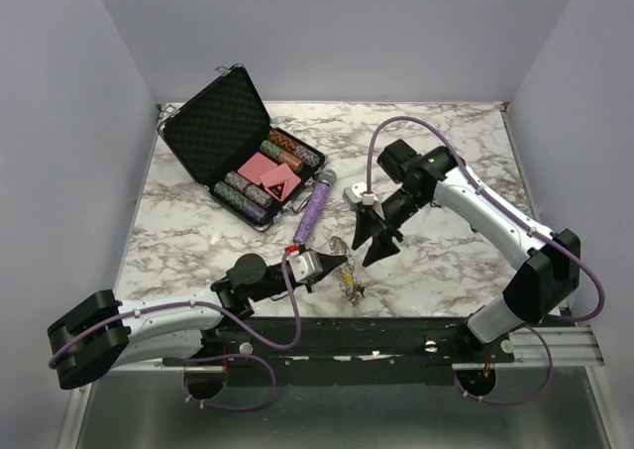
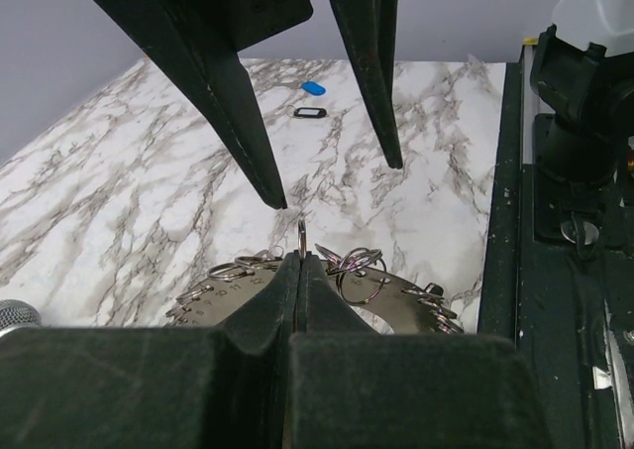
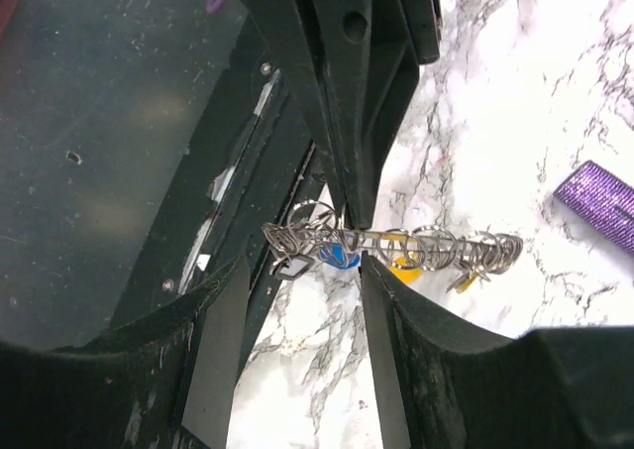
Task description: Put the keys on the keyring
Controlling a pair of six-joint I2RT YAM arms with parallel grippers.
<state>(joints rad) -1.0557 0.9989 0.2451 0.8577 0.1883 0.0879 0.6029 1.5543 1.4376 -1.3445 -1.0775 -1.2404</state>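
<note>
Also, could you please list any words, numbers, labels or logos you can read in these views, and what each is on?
No text can be read in any view.
Pink cards in the black case: a dark triangle mark, no legible lettering.
Keyring: tiny marks along its plate edge, too small to read.
Blue tag: too small to tell whether it carries any writing.

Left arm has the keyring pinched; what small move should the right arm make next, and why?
Probably close the right gripper gently on the keyring. The left gripper is shut on it, and the right fingers stand open, empty, and straddle it, so a second hold seems the nearest step.
</note>
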